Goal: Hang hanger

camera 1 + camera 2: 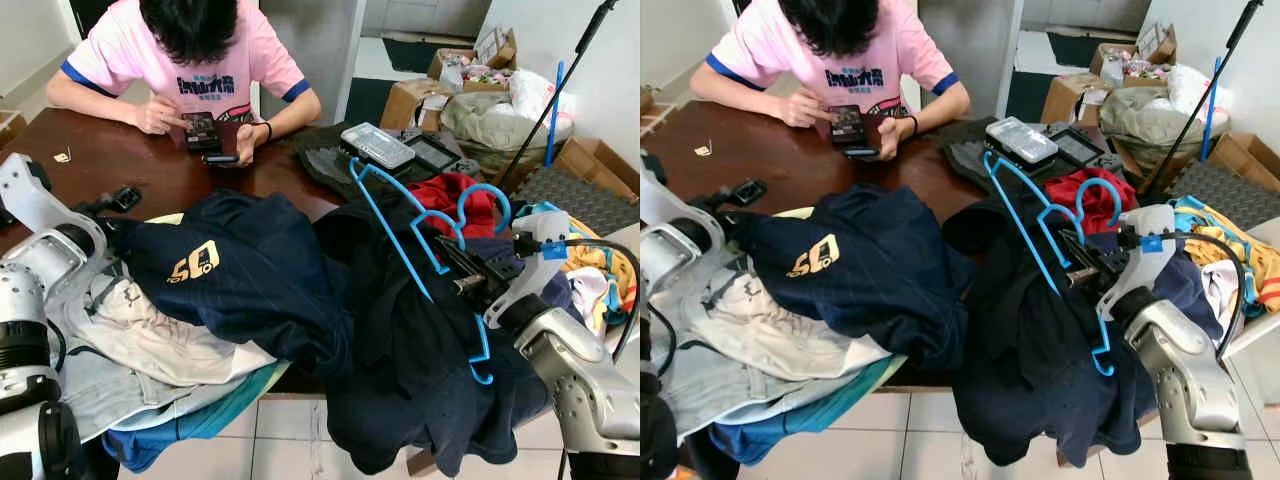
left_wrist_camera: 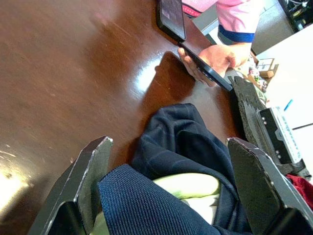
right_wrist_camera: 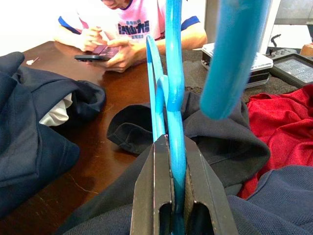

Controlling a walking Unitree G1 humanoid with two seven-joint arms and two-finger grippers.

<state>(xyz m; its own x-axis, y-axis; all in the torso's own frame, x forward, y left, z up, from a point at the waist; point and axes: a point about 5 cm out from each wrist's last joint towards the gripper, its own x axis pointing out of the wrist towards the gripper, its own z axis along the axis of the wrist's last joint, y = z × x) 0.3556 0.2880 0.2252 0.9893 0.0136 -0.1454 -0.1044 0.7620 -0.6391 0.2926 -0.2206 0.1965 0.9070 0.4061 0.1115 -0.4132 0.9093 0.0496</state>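
Note:
My right gripper (image 3: 176, 147) is shut on a blue plastic hanger (image 3: 174, 73), whose hook (image 1: 486, 190) curls up above a red cloth. The gripper (image 1: 452, 257) holds the hanger tilted over a dark navy garment (image 1: 400, 350) that drapes off the table's front edge. A second navy garment with a "50" print (image 1: 240, 270) lies on the table to the left. My left gripper (image 2: 171, 191) stands open at that garment's far left edge (image 1: 120, 200), with navy fabric and a pale lining between its fingers (image 2: 93, 186).
A person in a pink shirt (image 1: 190, 60) sits across the brown table (image 1: 110, 155) using a phone (image 1: 200, 130). Pale clothes (image 1: 140, 340) are piled at front left. Grey devices (image 1: 378, 145), a red cloth (image 1: 450, 195) and cardboard boxes (image 1: 420, 100) crowd the right.

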